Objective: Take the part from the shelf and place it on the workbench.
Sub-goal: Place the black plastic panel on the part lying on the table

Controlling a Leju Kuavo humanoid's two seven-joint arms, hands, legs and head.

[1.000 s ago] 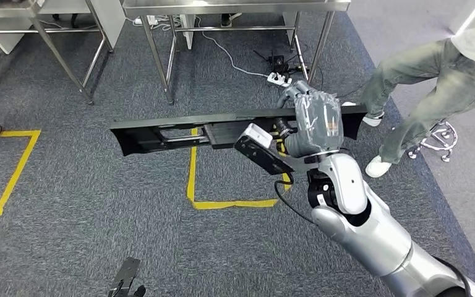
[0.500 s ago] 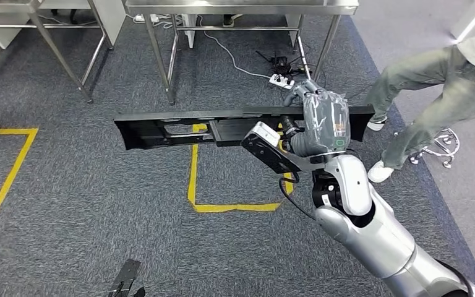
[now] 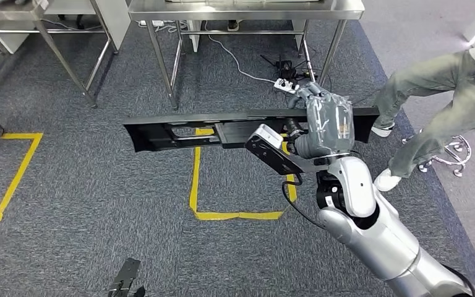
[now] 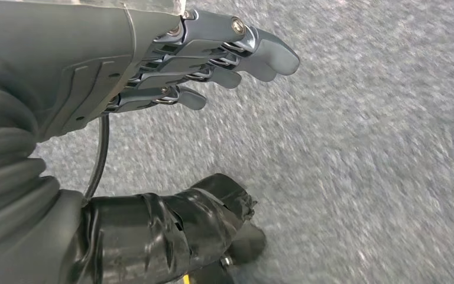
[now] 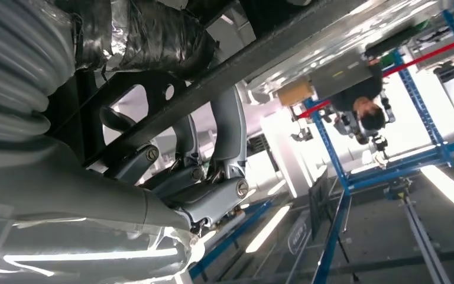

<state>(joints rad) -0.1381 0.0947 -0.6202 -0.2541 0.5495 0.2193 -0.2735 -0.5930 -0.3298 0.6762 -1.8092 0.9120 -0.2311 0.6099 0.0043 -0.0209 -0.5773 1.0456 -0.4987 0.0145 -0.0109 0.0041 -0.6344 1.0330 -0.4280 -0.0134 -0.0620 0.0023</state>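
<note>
Up top, from the head view, we see our right hand (image 3: 328, 120) gripping the long black part (image 3: 185, 131) near its right end, fingers curled over its upper edge. The part hangs level in the air above the grey carpet (image 3: 86, 204), crossing over a square of yellow floor tape (image 3: 235, 215). It reaches from the left of the tape square across to a spot close to a person's leg (image 3: 433, 80) in faded jeans. Beyond the part stands a steel table (image 3: 247, 9) on thin legs, with a white power strip (image 3: 284, 83) and cables on the floor beneath it. A second yellow tape outline (image 3: 12, 179) lies well to the left.

Next, in the left wrist view, we find our left hand (image 4: 213, 59) holding nothing, its fingers stretched out and slightly apart above the carpet (image 4: 360, 148).

Last, in the right wrist view, we look up along the underside of the part (image 5: 224, 71), a dark bar running slantwise, with the fingers (image 5: 230, 130) of our right hand (image 5: 201, 177) hooked around it. Behind it we make out blue shelf frames (image 5: 337, 195) and bright ceiling lights.
</note>
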